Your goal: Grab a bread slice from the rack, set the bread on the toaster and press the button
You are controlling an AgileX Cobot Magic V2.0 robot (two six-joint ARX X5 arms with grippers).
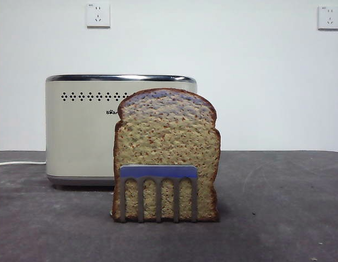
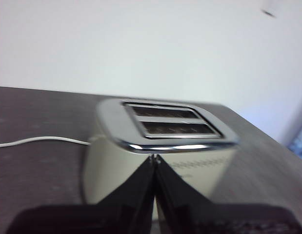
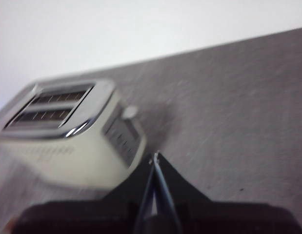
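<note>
The speckled tan slice of bread [image 1: 166, 147] stands upright in the small metal rack [image 1: 158, 191], whose blue-purple band crosses its lower part. The cream toaster [image 1: 81, 131] stands behind it, to the left. No gripper shows in the front view. My left gripper [image 2: 154, 158] is shut and empty, high above the toaster [image 2: 160, 146], whose two open slots show. My right gripper [image 3: 155, 156] is shut and empty, above the table beside the toaster [image 3: 68, 136]. The bread and rack are out of both wrist views.
A white power cord [image 1: 18, 162] runs left from the toaster across the dark table [image 1: 278, 207]; it also shows in the left wrist view [image 2: 43, 140]. Two wall sockets [image 1: 98, 15] sit on the white wall behind.
</note>
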